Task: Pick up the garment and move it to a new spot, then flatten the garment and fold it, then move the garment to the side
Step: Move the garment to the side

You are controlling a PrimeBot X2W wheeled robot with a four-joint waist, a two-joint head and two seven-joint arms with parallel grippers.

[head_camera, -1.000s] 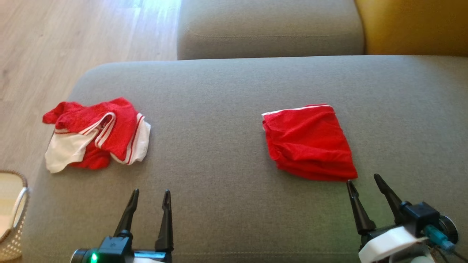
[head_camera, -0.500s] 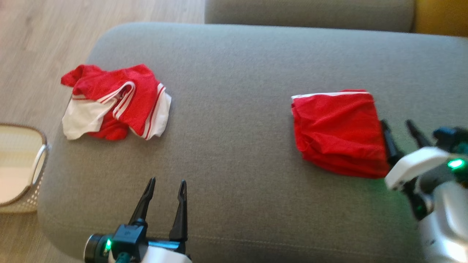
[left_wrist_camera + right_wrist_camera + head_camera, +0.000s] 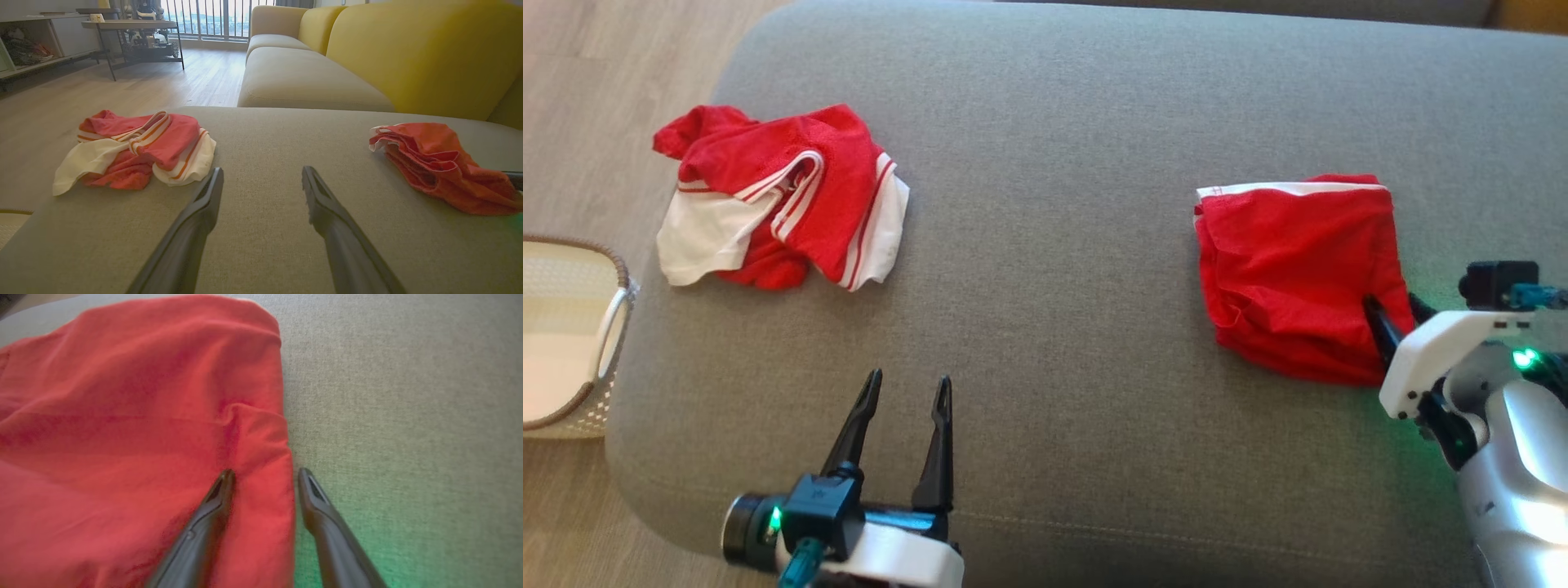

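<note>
Folded garment [image 3: 1290,269], right jaws astride edge (parted)

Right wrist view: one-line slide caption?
Right gripper straddling the edge of the folded red garment on the grey sofa cushion, jaws apart.

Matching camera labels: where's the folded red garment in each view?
Head: garment right of centre, on the cushion.
Left wrist: garment at far right, reaching the frame edge.
Right wrist: garment across the left and centre, down to the bottom edge.
Shared landmark: right gripper straddling the garment's edge.
</note>
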